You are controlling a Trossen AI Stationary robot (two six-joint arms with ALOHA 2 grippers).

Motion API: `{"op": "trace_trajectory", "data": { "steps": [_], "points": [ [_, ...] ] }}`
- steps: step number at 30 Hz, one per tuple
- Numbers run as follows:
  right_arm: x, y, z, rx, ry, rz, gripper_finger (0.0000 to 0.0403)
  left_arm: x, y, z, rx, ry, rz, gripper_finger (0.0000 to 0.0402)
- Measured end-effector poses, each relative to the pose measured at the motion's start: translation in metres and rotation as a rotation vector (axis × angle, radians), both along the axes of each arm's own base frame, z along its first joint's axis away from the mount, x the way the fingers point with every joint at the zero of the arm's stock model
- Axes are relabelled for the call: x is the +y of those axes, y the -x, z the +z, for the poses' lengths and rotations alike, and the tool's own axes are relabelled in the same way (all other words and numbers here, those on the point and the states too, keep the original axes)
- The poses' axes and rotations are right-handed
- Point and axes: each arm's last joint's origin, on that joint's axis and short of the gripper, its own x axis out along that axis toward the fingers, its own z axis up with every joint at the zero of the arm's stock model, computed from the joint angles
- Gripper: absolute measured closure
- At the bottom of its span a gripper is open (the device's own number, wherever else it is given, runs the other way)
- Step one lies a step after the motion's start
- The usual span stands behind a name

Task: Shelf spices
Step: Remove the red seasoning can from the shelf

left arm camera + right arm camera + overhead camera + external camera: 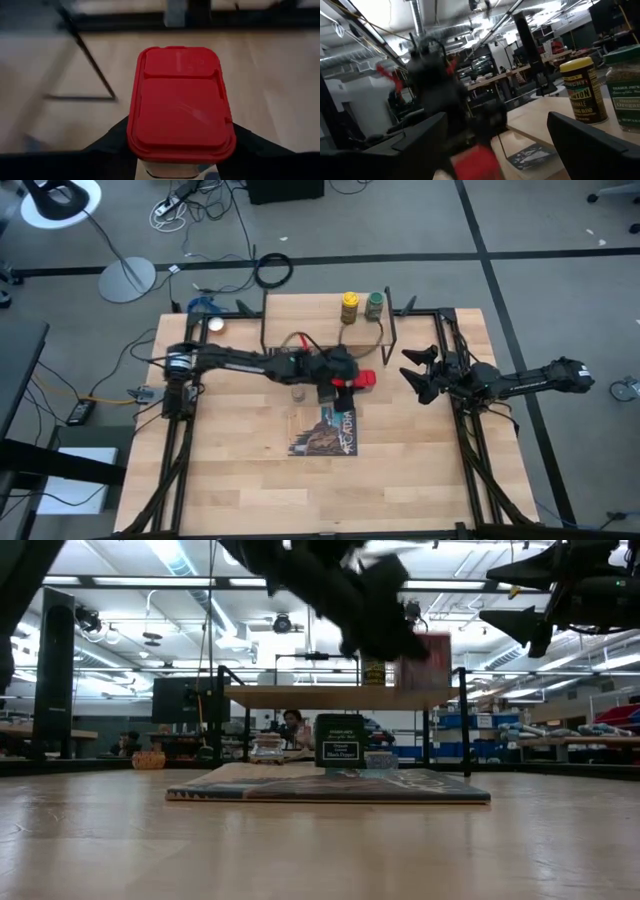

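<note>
The left gripper was clamped on the red tin, held above the table's middle, just before the shelf. The right gripper waited spread open and empty near the table's right edge, while the yellow-capped jar and green-capped jar stood on the shelf.

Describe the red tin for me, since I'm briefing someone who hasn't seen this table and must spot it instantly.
Start at the wooden shelf at the table's far edge, where the yellow-capped jar and green-capped jar stand. Just in front of it, the left gripper holds the red tin in its jaws, above the table. It is the only red container, with a flat rectangular lid.
</note>
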Motion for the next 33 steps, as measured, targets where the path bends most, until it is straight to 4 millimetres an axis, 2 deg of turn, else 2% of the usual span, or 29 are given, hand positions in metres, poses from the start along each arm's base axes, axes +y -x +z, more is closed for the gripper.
{"op": "trace_trajectory", "data": {
  "steps": [4,8,15,26,28,33],
  "points": [
    [0.000,0.000,0.001,-0.006,-0.001,-0.001,0.0058,-0.002,-0.010,-0.034,0.073,0.004,-0.004,0.0208],
    [0.000,0.000,0.000,-0.003,-0.001,-0.002,0.0058,-0.001,-0.013,-0.051,0.118,0.002,0.008,0.0208],
    [0.000,-0.001,-0.001,0.007,0.000,-0.002,0.0058,-0.001,-0.010,-0.057,0.176,0.004,0.008,0.0208],
    [0.000,-0.001,-0.001,0.009,0.000,-0.002,0.0058,-0.001,-0.010,-0.056,0.175,-0.009,0.026,0.0208],
    [0.000,-0.001,-0.001,0.009,0.000,-0.002,0.0058,-0.001,-0.009,-0.057,0.177,-0.009,0.025,0.0189],
    [0.001,-0.002,-0.002,0.035,0.031,0.022,0.0058,-0.001,-0.010,-0.055,0.158,0.007,0.042,0.0107]
  ]
}}
